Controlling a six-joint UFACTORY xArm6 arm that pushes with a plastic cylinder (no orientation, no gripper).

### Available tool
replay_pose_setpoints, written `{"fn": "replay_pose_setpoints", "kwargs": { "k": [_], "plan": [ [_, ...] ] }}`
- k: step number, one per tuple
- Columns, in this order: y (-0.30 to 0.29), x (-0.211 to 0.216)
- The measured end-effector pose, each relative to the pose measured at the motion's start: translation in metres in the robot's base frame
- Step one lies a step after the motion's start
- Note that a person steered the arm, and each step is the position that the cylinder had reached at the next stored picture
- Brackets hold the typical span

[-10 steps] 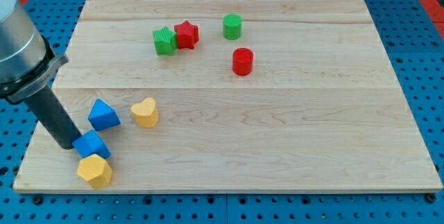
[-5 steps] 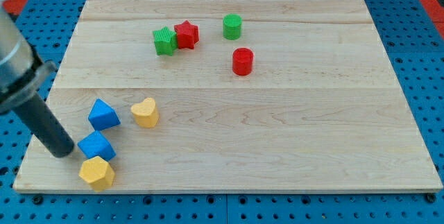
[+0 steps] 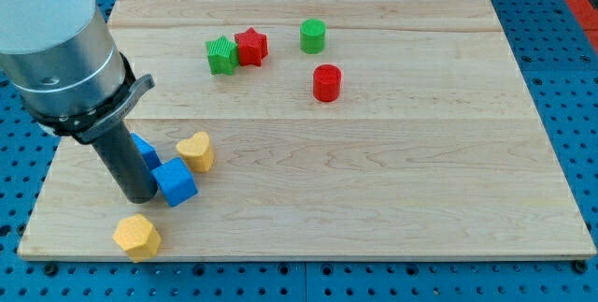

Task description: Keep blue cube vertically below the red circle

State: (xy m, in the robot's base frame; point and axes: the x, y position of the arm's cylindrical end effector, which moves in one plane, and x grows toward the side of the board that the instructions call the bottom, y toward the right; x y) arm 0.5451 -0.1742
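- Since a moment ago, the blue cube (image 3: 175, 182) has slid rightward off the yellow hexagon block (image 3: 137, 237), with my tip (image 3: 140, 196) pressed on its left side, near the desk's (image 3: 374, 199) bottom-left corner.
- That is progress, yet the red circle (image 3: 327, 83) sits well apart, toward the top edge and further right.
- No pincer exists on this rod.
- A yellow heart (image 3: 196, 151) touches the cube's upper side; another blue block (image 3: 145, 150) hides behind the rod.
- Green blocks and a red star (image 3: 250, 46) stay clear.

The blue cube (image 3: 175, 182) sits flat near the board's lower-left corner, turned a little askew to its edges, while the red circle (image 3: 327, 83), a short upright cylinder, stands well apart toward the upper middle.
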Motion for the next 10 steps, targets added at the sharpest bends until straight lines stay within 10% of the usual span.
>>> {"fn": "replay_pose_setpoints", "kwargs": {
  "k": [10],
  "plan": [
    [0.194, -0.002]
  ]
}}
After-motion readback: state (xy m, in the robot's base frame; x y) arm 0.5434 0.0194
